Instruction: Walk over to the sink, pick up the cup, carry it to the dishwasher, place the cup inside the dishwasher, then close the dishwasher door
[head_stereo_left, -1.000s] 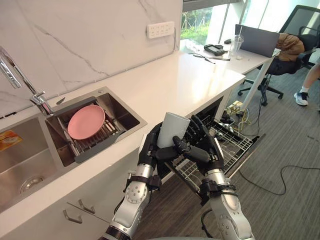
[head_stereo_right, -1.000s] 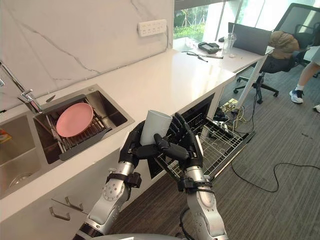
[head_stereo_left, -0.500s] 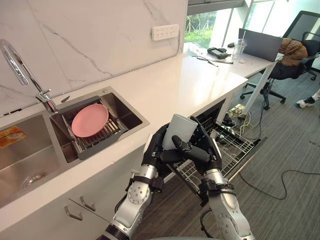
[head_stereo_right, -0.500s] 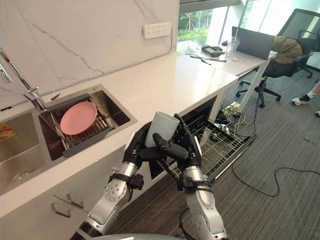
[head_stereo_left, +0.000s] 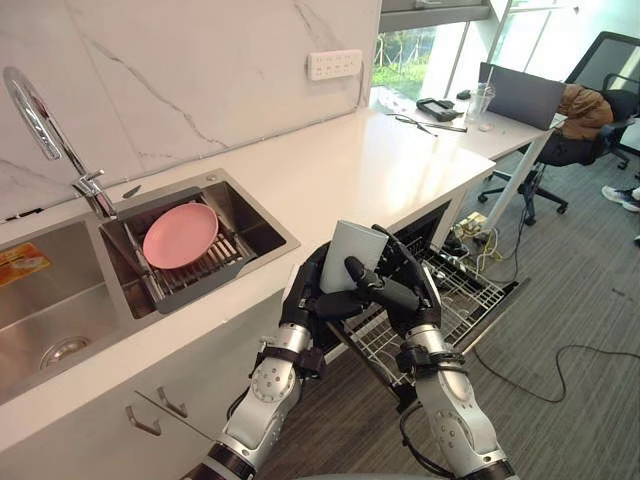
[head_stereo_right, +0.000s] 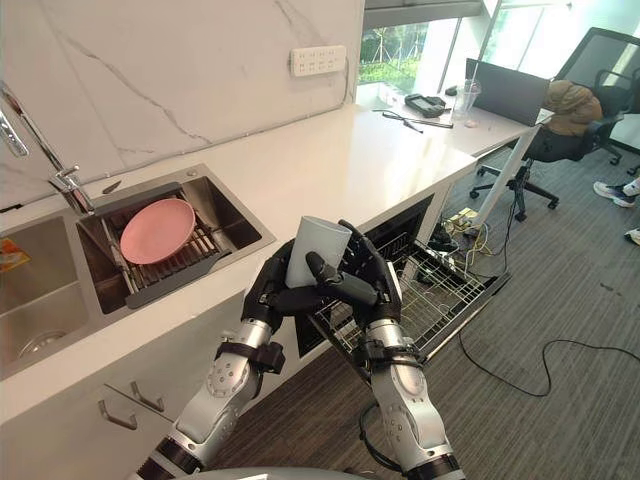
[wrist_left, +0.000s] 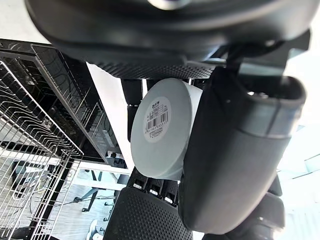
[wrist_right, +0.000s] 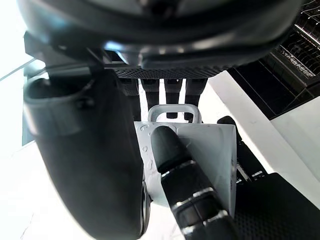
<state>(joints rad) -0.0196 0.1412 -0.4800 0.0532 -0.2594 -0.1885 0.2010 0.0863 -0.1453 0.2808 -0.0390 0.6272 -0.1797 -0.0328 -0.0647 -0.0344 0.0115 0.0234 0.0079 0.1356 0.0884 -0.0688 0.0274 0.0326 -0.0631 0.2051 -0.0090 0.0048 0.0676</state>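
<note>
Left eye view: the cup (head_stereo_left: 352, 255) is being held clear of the surface (head_stereo_left: 380, 160) between both hands, in front of the cabinet edge and near the open dishwasher (head_stereo_left: 425, 222). The pick-up at the sink (head_stereo_left: 262, 243) is judged done, and the carrying is judged nearly complete. A pink plate (head_stereo_left: 181, 235) is being seen on the drainer in the sink. The placing of the cup in the pulled-out rack (head_stereo_left: 462, 292) and the shutting of the door are not yet done.

The left robot hand (head_stereo_left: 303, 297) is being wrapped round the cup's near side, fingers curled about its wall, with the arm being brought up from the lower left and the wrist bent upward. The right robot hand (head_stereo_left: 402, 293) is being closed on the cup from the opposite side, its thumb being laid across the cup's front toward the left robot hand.

In the left wrist view the cup's round labelled base is being shown clamped between thumb and fingers. In the right wrist view what looks like the handle is being shown among the fingers. The cup is being held roughly upright, slightly tilted.
</note>
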